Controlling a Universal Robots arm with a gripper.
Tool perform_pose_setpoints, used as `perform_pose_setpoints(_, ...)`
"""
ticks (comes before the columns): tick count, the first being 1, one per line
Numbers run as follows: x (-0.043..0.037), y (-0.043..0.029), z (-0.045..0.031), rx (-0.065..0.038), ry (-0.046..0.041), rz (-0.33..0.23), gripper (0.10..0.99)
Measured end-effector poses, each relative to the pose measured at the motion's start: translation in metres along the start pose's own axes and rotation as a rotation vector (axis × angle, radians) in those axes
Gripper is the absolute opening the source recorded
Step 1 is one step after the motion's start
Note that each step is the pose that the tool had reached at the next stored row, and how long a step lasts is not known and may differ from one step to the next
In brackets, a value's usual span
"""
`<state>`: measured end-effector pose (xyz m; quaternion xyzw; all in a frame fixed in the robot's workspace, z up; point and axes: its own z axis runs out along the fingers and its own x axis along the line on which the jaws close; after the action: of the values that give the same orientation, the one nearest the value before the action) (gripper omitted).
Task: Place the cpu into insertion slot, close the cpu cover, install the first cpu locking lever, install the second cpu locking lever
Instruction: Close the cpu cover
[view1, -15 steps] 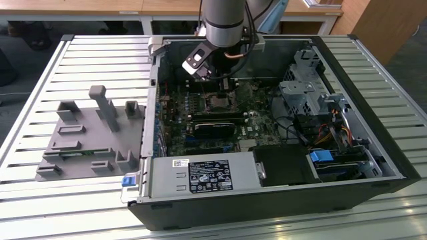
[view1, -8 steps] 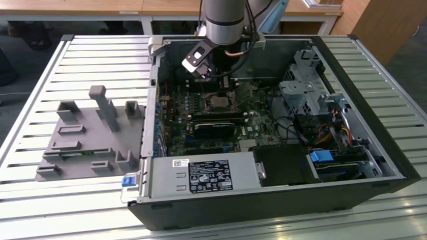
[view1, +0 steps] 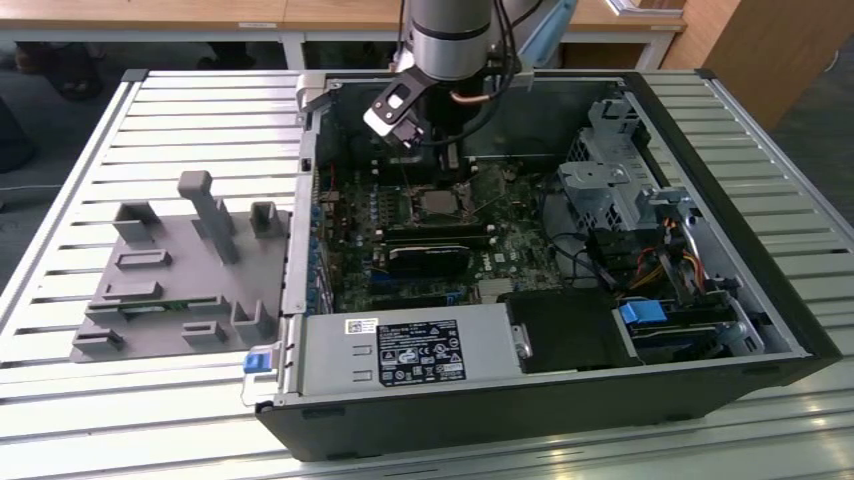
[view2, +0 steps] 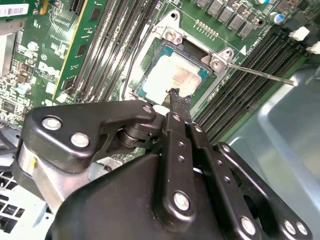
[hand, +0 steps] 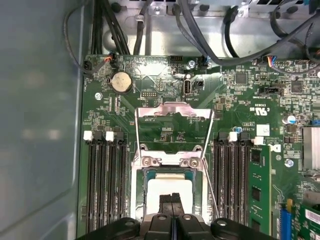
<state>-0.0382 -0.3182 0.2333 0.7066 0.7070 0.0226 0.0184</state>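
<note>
— Where is the cpu (hand: 157, 192) relative to the hand (hand: 171, 199)?
— Seated flat in the insertion slot (view2: 190, 49), right under the hand's black fingertips, which are clenched together with nothing visible between them.
— Surfaces?
— The cpu's top is pale, matte silver-grey and square. The cpu cover (hand: 175, 107), a thin metal frame with a cut-out centre, lies open, hinged away from the insertion slot.
— Anything hidden?
— The hand's dark linkage covers one edge of the insertion slot. I cannot tell whether the tips touch the cpu.

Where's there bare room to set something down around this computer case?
Bare slatted table lies camera-side of the grey fixture and at the exterior view's right of the computer case. Inside is crowded: the claw hangs over the cpu between memory slots.
</note>
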Motion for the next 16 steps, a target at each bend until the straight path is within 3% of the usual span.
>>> perform_pose_setpoints(6,0.0001,0.0007,-0.0125,0.002,0.0026,0.0,0.106)
perform_pose_setpoints(13,0.0002,0.0022,-0.0364,0.003,0.01,0.0,0.106)
perform_pose_setpoints(16,-0.0009,0.0023,-0.0385,0.004,0.0115,0.001,0.106)
